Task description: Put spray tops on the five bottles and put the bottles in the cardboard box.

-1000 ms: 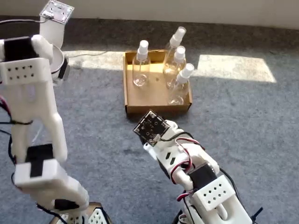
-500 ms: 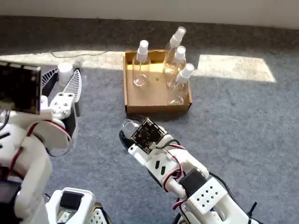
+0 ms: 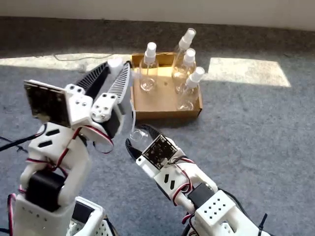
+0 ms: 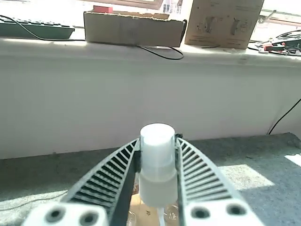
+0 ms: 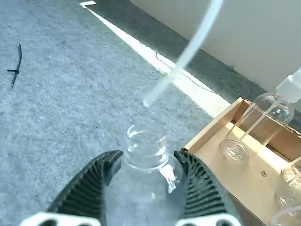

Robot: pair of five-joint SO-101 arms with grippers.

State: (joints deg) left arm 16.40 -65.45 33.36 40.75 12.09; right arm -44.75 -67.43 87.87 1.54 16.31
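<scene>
Last bottle (image 5: 141,188) being capped
Spray top (image 4: 157,165) is clamped by left gripper (image 4: 157,141), bottle by right gripper (image 5: 146,157); tube (image 5: 188,52) must be guided into neck (image 5: 143,143).

Bright daylight lays sunlit patches across the grey carpet (image 3: 246,71).

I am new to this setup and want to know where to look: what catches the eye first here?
A white spray top clamped in the left jaws, its tube hanging just above the open bottle that the right jaws hold before the box. Four capped bottles stand inside it.
</scene>
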